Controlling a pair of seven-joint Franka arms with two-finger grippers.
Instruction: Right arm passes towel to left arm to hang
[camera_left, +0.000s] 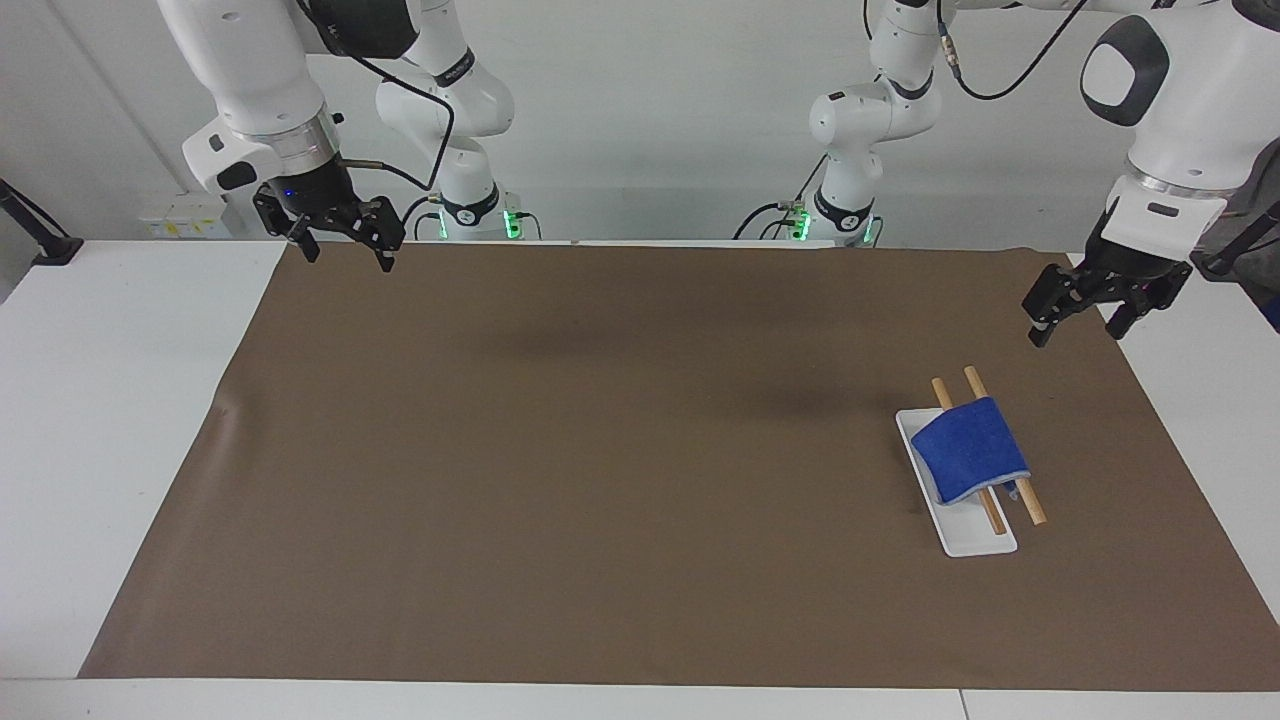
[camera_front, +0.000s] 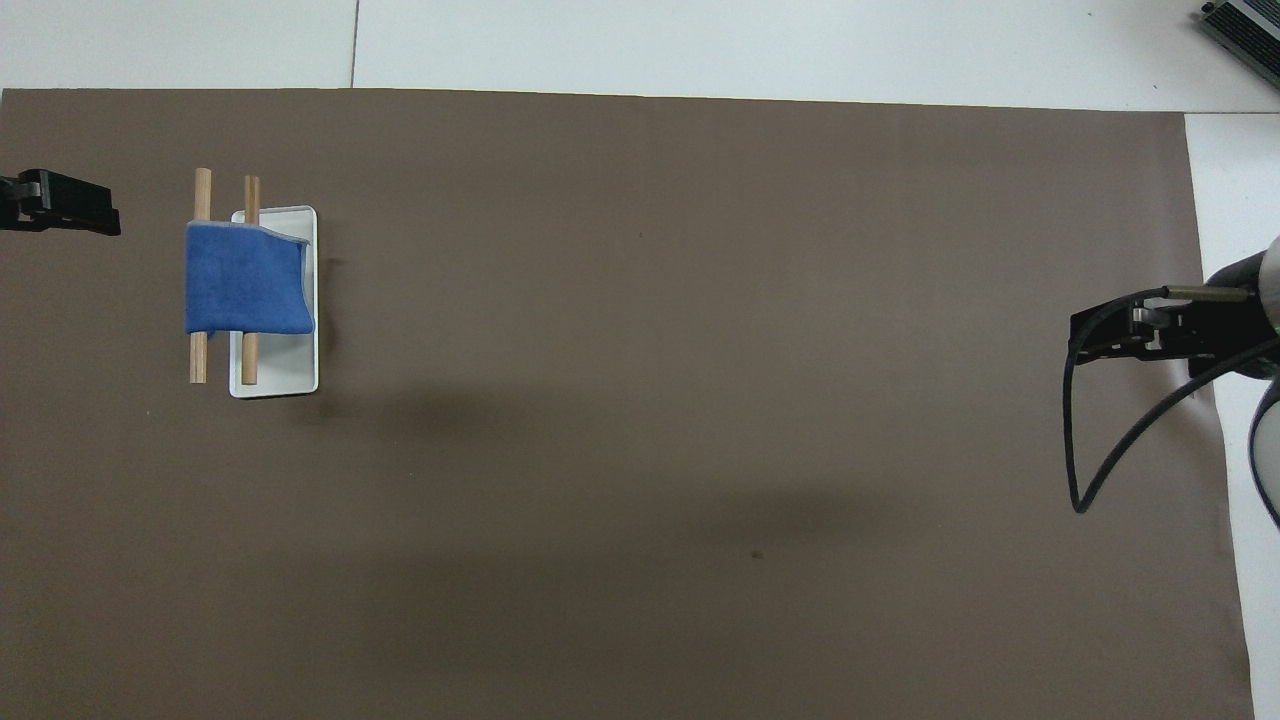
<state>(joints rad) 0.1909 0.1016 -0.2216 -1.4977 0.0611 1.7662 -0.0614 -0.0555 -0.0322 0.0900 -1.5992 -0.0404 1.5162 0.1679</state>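
Draping over two wooden rods (camera_left: 988, 450) on a white tray (camera_left: 975, 541), the towel (camera_left: 969, 448) sits on a brown mat (camera_left: 600, 450); left gripper (camera_left: 1078, 312) and right gripper (camera_left: 345, 244) hang spread, empty; no writing legible

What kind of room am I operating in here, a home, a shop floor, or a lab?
Most likely a robotics lab: two white arms are mounted at a white table before a bare white wall, and a plain brown mat holds only a blue towel draped over a small wooden-rod rack.
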